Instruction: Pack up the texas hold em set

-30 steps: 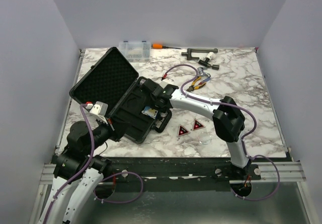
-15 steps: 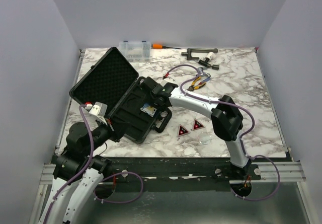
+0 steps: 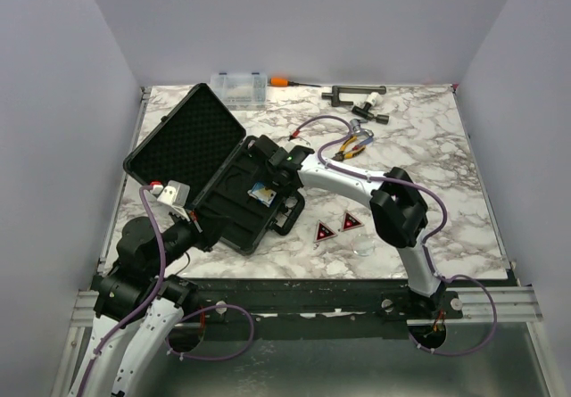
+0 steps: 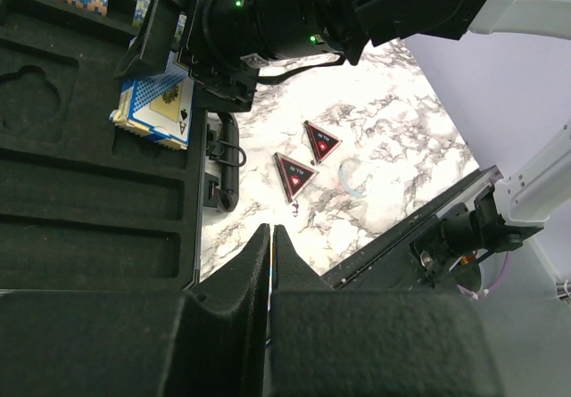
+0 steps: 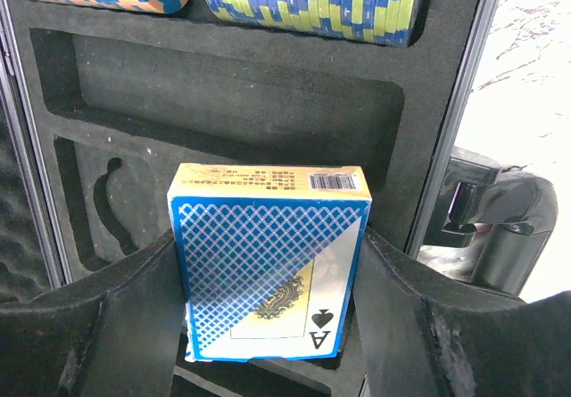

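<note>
One card deck [image 5: 268, 263], gripped in the right fingers [image 5: 419, 326] over the briefcase tray [image 5: 232, 94], next needs seating; left fingers [image 4: 223, 326] closed, empty.

Blue-latticed card deck [image 5: 268, 268], black briefcase [image 3: 183, 143]

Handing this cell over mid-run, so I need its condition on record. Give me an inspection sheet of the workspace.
Surface: marble-pattern table.
Job's things: black briefcase open, chips in its tray; two red-black triangles and clear disc lie outside.
Clutter: compartment box, screwdriver, T-shaped tool at far edge; pliers mid-table.
Grippers: left gripper shut, empty; right gripper clamps card deck over tray.
Cables: purple cable loops on table by pliers.
Surroundings: plain walls on three sides.
</note>
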Controlling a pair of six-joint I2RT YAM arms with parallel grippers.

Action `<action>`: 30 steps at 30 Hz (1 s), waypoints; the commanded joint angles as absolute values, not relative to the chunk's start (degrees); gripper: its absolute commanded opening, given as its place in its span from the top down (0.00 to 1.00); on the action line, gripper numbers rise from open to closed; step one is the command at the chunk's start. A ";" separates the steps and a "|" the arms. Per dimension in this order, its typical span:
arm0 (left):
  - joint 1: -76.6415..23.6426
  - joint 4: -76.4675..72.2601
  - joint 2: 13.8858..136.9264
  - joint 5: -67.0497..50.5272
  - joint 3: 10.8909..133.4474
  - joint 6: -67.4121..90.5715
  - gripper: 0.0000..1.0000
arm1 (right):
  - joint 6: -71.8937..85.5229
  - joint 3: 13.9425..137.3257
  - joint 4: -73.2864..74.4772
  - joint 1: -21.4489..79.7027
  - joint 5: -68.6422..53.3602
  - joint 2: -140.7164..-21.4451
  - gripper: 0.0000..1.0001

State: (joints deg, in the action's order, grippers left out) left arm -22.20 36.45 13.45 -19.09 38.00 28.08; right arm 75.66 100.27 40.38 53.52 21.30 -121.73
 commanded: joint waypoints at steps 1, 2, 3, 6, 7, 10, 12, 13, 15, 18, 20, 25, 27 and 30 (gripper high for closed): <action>-21.98 35.68 13.05 -20.32 37.61 28.32 1.00 | 78.04 99.83 44.23 53.81 18.83 -124.11 0.99; -21.97 35.81 13.09 -20.32 37.58 28.32 1.00 | 78.20 99.94 45.02 53.94 18.77 -124.30 0.99; -22.00 35.88 12.98 -20.32 37.56 28.32 1.00 | 77.94 99.98 45.33 54.13 18.41 -124.40 0.99; -22.02 36.12 12.90 -3.13 37.62 21.85 0.34 | 77.93 100.82 47.39 54.49 17.86 -124.98 0.99; -21.97 36.16 12.91 -3.09 37.58 21.95 0.33 | 78.16 101.32 48.60 54.56 17.76 -125.21 0.99; -22.02 36.24 12.97 -3.07 37.62 21.85 0.31 | 78.62 102.55 50.75 54.96 17.24 -125.52 0.99; -21.97 36.30 12.92 -3.03 37.63 21.80 0.31 | 78.51 102.66 50.87 55.20 17.07 -125.10 0.99; -22.02 36.38 12.89 -3.03 37.62 21.88 0.31 | 78.49 102.83 50.89 55.28 17.07 -124.91 0.99; -21.99 36.39 12.69 -2.83 37.58 21.85 0.30 | 78.53 103.40 51.29 55.36 17.26 -124.36 0.99; -21.97 36.45 12.58 -2.73 37.62 21.84 0.29 | 78.20 104.27 52.01 55.37 17.66 -123.79 0.99; -21.95 36.56 12.41 -2.72 37.65 21.86 0.28 | 77.79 104.98 52.51 55.37 17.79 -123.71 0.99; -21.97 36.60 11.81 -2.37 37.60 21.91 0.27 | 78.20 104.88 53.15 55.37 16.41 -124.14 0.99; -21.98 36.65 11.61 -2.37 37.60 21.89 0.27 | 78.77 103.99 53.06 55.48 15.41 -124.46 0.99; -22.02 36.62 11.43 -2.29 37.55 21.89 0.27 | 79.59 102.70 52.80 55.72 15.59 -124.80 0.99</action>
State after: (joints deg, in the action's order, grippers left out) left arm -22.13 36.42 12.36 -3.53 38.00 22.76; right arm 77.69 104.25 47.03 54.74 18.09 -122.93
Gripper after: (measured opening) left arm 0.730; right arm 0.657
